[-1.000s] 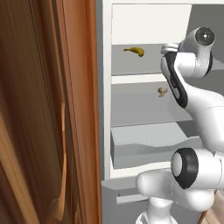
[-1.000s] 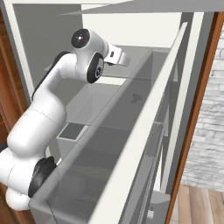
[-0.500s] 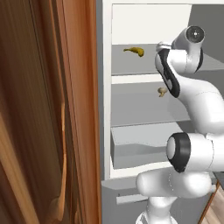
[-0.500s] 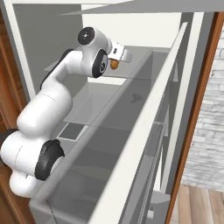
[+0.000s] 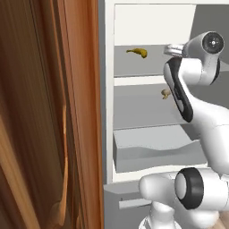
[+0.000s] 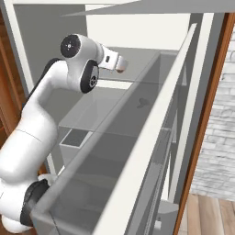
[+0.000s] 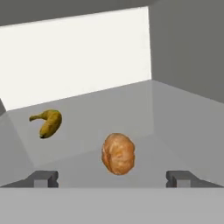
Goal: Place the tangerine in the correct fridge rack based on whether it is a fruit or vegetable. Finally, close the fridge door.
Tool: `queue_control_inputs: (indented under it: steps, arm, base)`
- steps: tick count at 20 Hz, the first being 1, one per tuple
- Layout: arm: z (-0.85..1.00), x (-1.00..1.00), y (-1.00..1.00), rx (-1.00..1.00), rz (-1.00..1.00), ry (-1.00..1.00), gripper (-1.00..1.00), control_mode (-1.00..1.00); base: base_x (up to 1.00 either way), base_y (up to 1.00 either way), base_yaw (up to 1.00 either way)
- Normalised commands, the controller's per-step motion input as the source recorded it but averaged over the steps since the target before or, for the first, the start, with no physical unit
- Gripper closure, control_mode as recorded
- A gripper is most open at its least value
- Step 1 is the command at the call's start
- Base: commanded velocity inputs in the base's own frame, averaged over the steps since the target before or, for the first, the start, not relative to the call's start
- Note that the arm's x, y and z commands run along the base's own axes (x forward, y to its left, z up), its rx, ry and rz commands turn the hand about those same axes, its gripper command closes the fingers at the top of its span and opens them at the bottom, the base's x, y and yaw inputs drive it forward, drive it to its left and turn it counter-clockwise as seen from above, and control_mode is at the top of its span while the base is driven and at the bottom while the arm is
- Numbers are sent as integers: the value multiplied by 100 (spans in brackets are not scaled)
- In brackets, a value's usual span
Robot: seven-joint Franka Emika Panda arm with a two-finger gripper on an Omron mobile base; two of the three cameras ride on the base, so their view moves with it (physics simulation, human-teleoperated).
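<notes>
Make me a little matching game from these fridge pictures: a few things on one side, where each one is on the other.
Things:
1. tangerine
2. banana
3. tan lumpy item
4. drawer

Places:
A. on the second shelf down
B. below both shelves
C. top fridge rack, between the open gripper tips
D. top rack, further back and to the side

Pairs: 1-C, 2-D, 3-A, 4-B

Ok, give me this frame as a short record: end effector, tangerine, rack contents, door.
end effector: open, at the top fridge rack
tangerine: ungripped, between the wide-spread fingertips
also on rack: banana, apart from the tangerine
lower shelf: small tan lumpy item
fridge door: open
</notes>
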Motion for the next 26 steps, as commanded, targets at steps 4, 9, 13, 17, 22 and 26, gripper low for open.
queue_control_inputs:
  steps: [4,9,13,17,22,26]
  arm:
    - [-9,-100,51,0,0,-7,-100,-100]
    - [-14,-100,28,2,0,22,-100,-100]
    - [-24,-68,11,5,0,53,-100,-100]
    - [-49,-38,2,0,0,49,-100,-100]
    - [-18,-2,0,0,2,13,-100,-100]
    - [0,0,0,0,0,0,-100,-100]
  base:
    - [0,0,0]
    - [0,0,0]
    - [0,0,0]
    - [0,0,0]
    - [0,0,0]
    - [0,0,0]
